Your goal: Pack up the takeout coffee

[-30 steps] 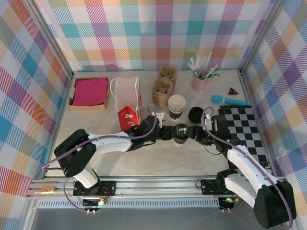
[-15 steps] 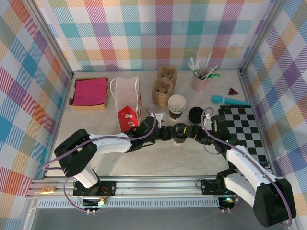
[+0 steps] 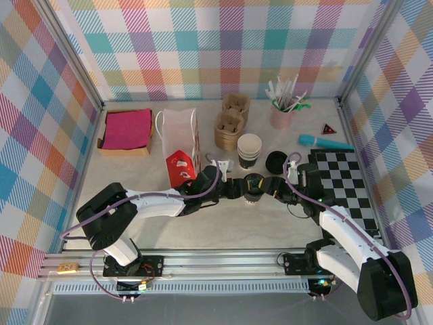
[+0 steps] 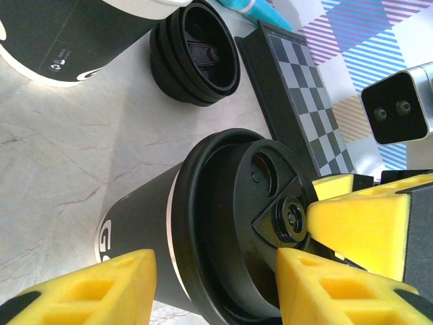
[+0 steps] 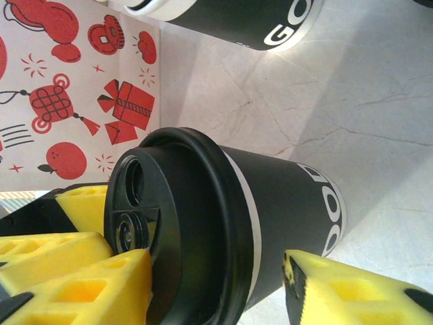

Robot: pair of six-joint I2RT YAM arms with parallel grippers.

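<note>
The takeout coffee (image 3: 254, 184) stands upright on the marble table, a dark cup with white lettering and a black lid. Both grippers meet at it, turned on their sides. My left gripper (image 3: 244, 187) comes from the left. Its jaws are apart: one yellow pad (image 4: 331, 291) lies over the lid top, the other (image 4: 88, 291) sits low beside the cup wall (image 4: 142, 223), with a gap. My right gripper (image 3: 266, 185) mirrors it from the right, with one pad (image 5: 95, 284) on the lid (image 5: 169, 223) and the other (image 5: 352, 291) clear of the cup's base.
A stack of paper cups (image 3: 248, 150) and a stack of loose black lids (image 3: 276, 162) stand just behind. A white and red paper bag (image 3: 181, 145) lies to the left. A chequered board (image 3: 342, 183) is on the right. Cup carriers (image 3: 231, 122), a stirrer cup (image 3: 283, 112) and napkins (image 3: 126, 130) line the back.
</note>
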